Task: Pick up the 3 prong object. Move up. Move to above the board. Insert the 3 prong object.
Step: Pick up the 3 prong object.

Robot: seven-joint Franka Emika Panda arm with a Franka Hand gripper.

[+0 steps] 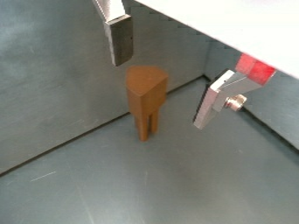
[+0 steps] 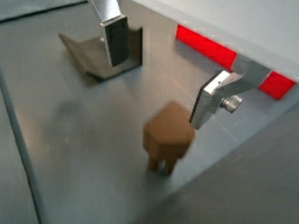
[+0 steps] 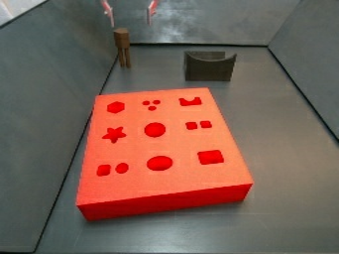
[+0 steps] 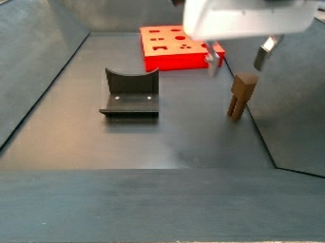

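Grey bin floor, walled. Gripper (image 1: 163, 74) above the 3 prong object (image 1: 146, 103), fingers (image 1: 121, 42) spread to straddle it. Standing upright, untouched, at eleven o'clock from the board (image 3: 162, 142).

The 3 prong object (image 3: 122, 45) stands upright on the floor, beyond the board's (image 3: 162, 139) far left corner in a side view. The gripper (image 3: 127, 9) hangs above it, one finger on each side. The fixture (image 3: 208, 65) sits behind the board, to the right.
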